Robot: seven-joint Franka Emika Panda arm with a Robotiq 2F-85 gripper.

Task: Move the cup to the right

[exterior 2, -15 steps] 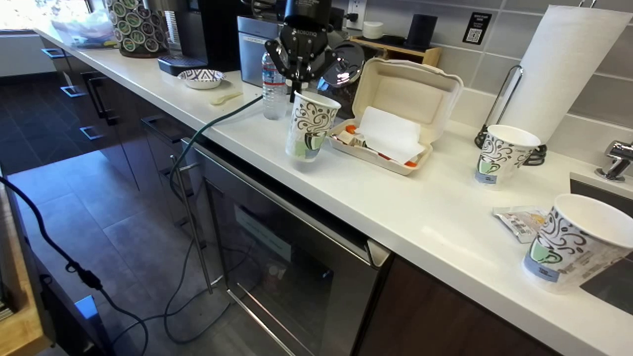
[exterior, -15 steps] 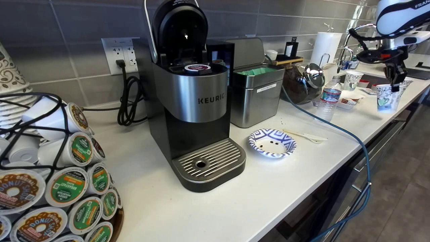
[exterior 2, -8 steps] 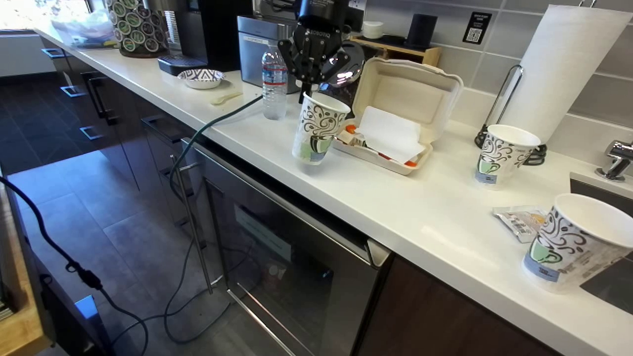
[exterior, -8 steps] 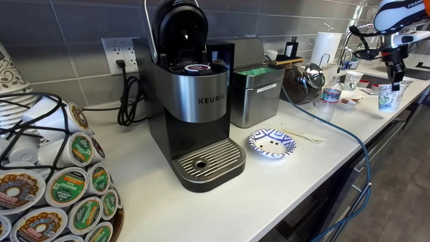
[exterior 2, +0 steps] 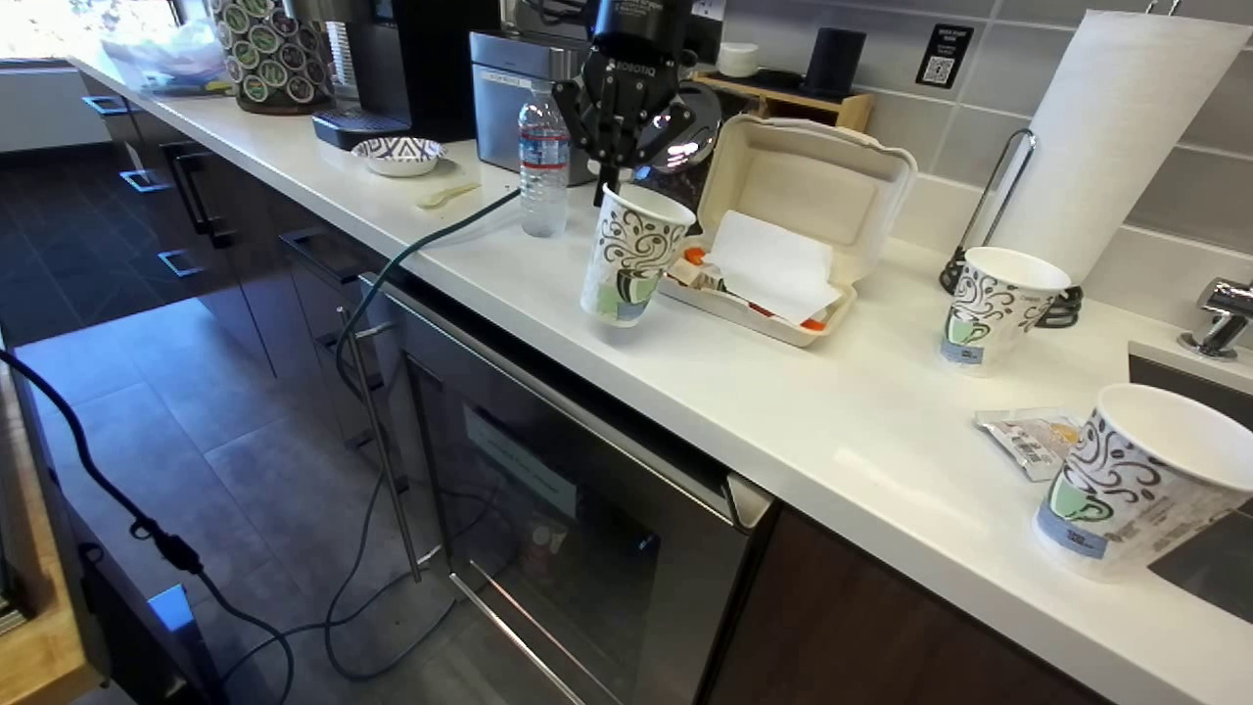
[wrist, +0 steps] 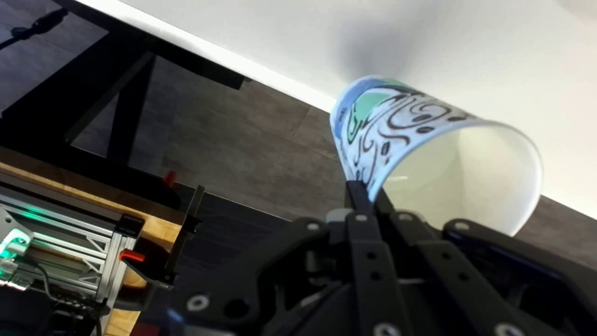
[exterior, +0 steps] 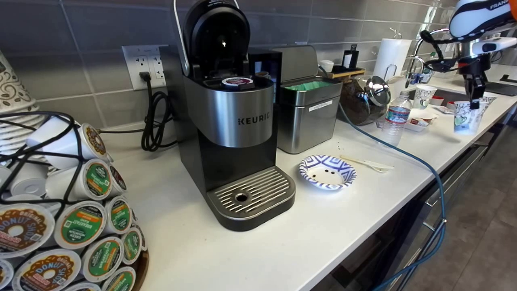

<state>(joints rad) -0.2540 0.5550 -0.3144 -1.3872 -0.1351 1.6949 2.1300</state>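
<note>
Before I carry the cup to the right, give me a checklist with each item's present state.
1. Grip: ok, jaws pinch the cup at its rim.
2. Cup upright: not ok, it tilts.
3. Base off the counter: ok, it seems raised above its shadow.
4. Clear of water bottle: ok, apart in both exterior views.
5. Clear of takeout box: ok, a gap shows in an exterior view.
6. Set-down spot: cannot tell, nothing marks it.

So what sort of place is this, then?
Probably a shared kitchenette, perhaps in an office: a Keurig coffee machine, stacked coffee pods and a sink suggest it.
</note>
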